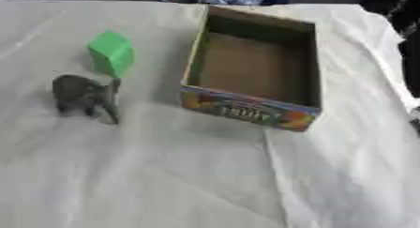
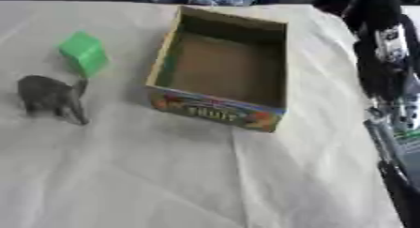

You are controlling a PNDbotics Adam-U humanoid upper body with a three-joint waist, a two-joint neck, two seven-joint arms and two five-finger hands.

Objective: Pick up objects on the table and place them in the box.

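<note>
a table (image 1: 164, 185) is being covered by a white, creased cloth that is filling most of both views. on the cloth, right of centre, an open cardboard box (image 1: 308, 67) is being shown with its brown inside bare; its near wall is printed in bright colours with blurred lettering, and the box is being seen slightly askew to the table edges.

down the right edge of the right eye view, a black and silver arm (image 2: 381, 58) is being seen, hanging off the side of the table and well apart from the box. whether this dark shape includes the right hand cannot be told, and so it cannot be told whether that hand is spread, pressed together or pinching anything. the left hand is not being shown in either view.

left of the box, a grey elephant toy (image 1: 82, 95) is being seen standing on the cloth, trunk hanging down on its right side. just behind it, a green block (image 1: 111, 52) is being seen resting on the cloth, near the toy and well apart from the box.
</note>
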